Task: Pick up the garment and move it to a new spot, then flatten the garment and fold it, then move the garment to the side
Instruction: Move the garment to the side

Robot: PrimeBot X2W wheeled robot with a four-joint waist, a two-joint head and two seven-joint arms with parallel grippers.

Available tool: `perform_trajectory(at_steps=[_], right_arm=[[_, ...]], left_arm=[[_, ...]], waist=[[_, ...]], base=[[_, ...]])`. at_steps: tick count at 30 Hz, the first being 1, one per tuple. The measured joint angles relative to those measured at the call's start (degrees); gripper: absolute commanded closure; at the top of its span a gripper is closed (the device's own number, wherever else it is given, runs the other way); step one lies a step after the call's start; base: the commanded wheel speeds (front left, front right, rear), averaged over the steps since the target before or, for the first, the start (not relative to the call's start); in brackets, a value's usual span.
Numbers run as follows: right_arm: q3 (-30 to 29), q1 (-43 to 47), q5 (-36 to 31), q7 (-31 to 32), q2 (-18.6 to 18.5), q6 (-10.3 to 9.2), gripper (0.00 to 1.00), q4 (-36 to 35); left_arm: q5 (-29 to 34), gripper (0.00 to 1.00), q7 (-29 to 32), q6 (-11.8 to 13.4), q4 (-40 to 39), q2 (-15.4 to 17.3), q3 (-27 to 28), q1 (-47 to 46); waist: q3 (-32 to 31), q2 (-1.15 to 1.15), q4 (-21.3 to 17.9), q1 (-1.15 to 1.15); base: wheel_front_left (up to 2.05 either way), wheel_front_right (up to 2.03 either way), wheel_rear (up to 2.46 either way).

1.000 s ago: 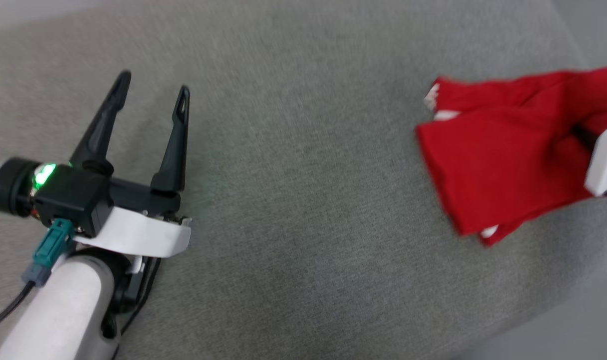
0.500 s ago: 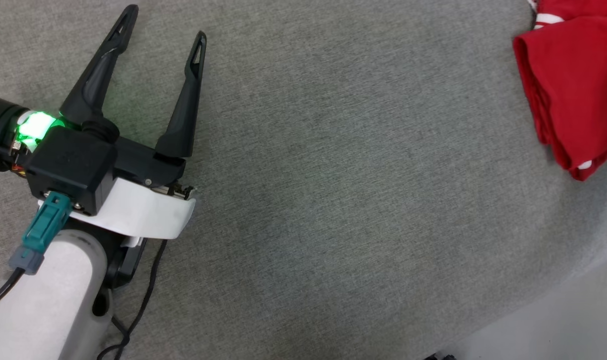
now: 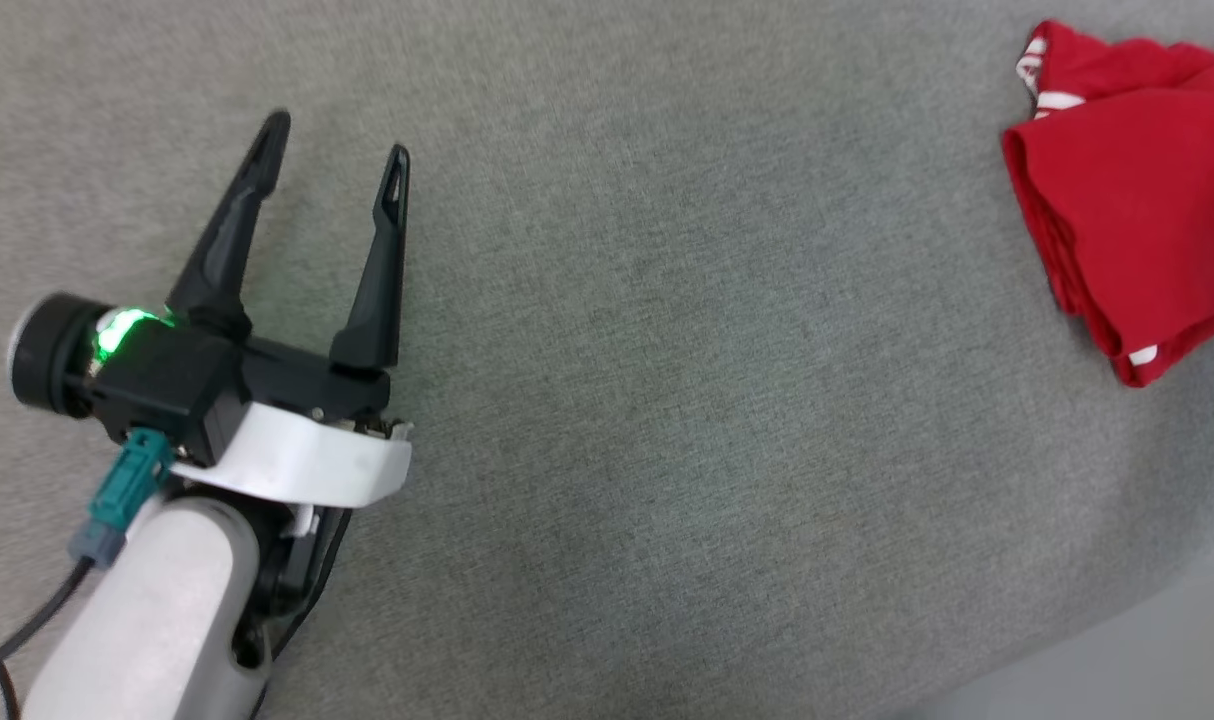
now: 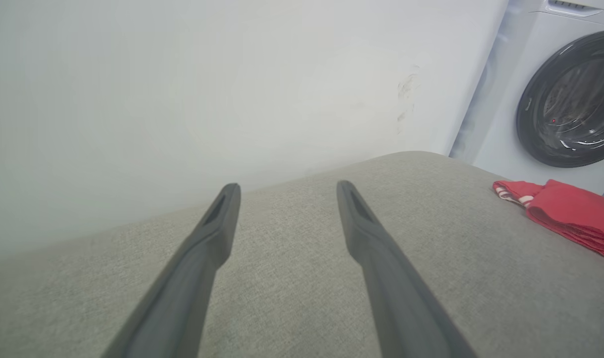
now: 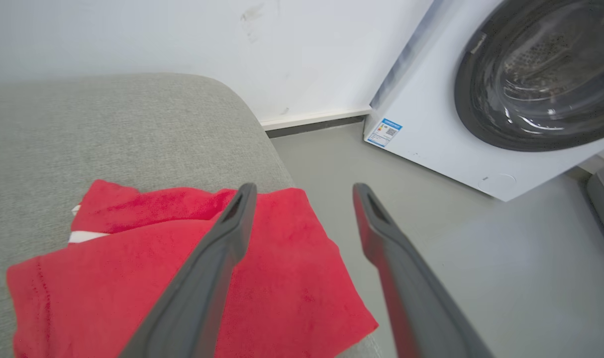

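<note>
Garment (image 3: 1137, 200) folded into a red bundle with a strip of white trim, lying at the upper right of the head view, cut off by the frame's right edge. At the lower left of that view, left tool (image 3: 337, 138) spread wide and empty over the grey fabric surface (image 3: 667, 400), a green light (image 3: 117, 330) glowing on its base. Bare grey fabric across the middle, with the bundle well apart from that tool. In the left wrist view, white wall (image 4: 182, 74) on the left, the spread tool in the middle, the red bundle and a white washing machine (image 4: 496, 134) at the right. In the right wrist view, red bundle at the lower left, near the surface's edge. Right tool (image 5: 304, 188) released and empty above it, not touching it. Grey floor (image 5: 481, 258) at the right.
</note>
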Motion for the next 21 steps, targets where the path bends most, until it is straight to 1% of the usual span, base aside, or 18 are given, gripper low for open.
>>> perform_trajectory(at_steps=[3,6,10,14,21], right_arm=[[2.0,3.8,0.5,-0.1,-0.4,0.00,0.00,-3.9],[3.9,8.4,0.8,0.1,0.1,0.00,0.00,-7.9],[6.5,15.1,1.6,0.6,2.2,0.00,0.00,-12.6],[8.5,21.0,2.5,0.6,3.4,0.00,0.00,-16.0],[11.8,27.1,3.9,-0.2,7.3,0.00,0.00,-21.4]], left_arm=[[-1.3,0.00,-1.8,0.6,2.1,-1.0,0.3,2.5],[-2.6,0.00,-3.5,1.5,4.0,-2.1,0.8,5.3],[-4.2,0.00,-5.0,2.7,6.3,-3.0,1.5,9.5],[-5.6,0.00,-6.2,3.6,8.2,-4.4,2.0,12.7],[-7.3,0.00,-7.4,4.6,11.0,-4.9,3.6,17.0]], waist=[[-3.2,0.00,0.8,0.00],[-6.6,0.00,1.8,0.00],[-11.3,0.00,3.5,-0.01],[-15.5,0.00,6.0,-0.01],[-21.2,0.00,11.5,-0.02]], base=[[0.00,0.00,0.00],[0.00,0.00,0.00],[0.00,0.00,0.00],[0.00,0.00,0.00],[0.00,0.00,0.00]])
